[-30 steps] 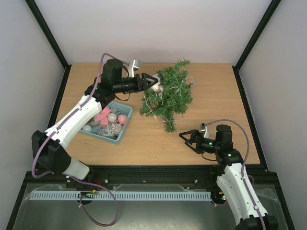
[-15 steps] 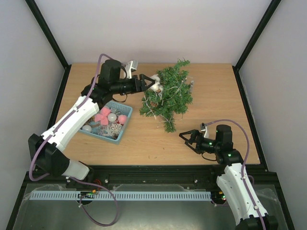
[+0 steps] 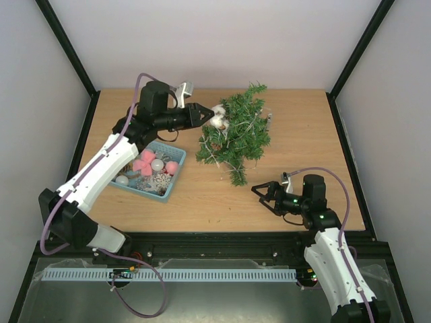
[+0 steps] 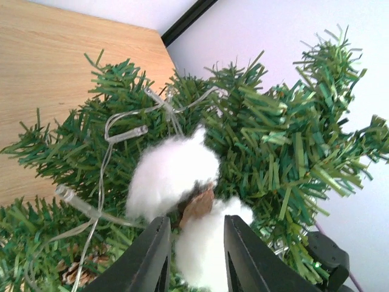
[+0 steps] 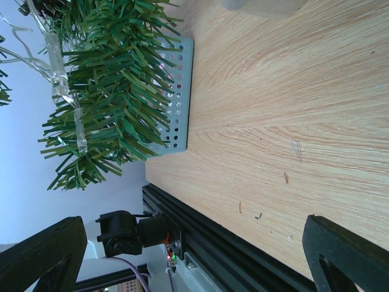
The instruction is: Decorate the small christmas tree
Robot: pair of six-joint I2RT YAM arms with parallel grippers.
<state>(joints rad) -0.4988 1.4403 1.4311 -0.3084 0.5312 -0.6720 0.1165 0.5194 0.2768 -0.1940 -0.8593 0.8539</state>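
Note:
The small christmas tree [image 3: 239, 134] lies at the middle back of the table, with a clear light string [image 4: 106, 131] wound through its branches [image 4: 285, 140]. A white cotton ornament with a brown bit [image 4: 173, 173] sits on its left side [image 3: 218, 120]. My left gripper [image 3: 209, 115] is right at it. In the left wrist view its jaws [image 4: 196, 220] stand narrowly apart with a cotton tuft in the gap. Whether they pinch it does not show. My right gripper [image 3: 259, 195] rests wide open over bare wood near the front right, holding nothing [image 5: 194, 222].
A teal basket [image 3: 172, 182] of pink, white and silver ornaments sits under the left arm, left of the tree; its perforated wall [image 5: 176, 91] shows in the right wrist view. Black frame rails border the table.
My left gripper has drawn back a little to the left from the tree and its jaws have narrowed. The white ornament stays on the branches. The right arm has not moved.

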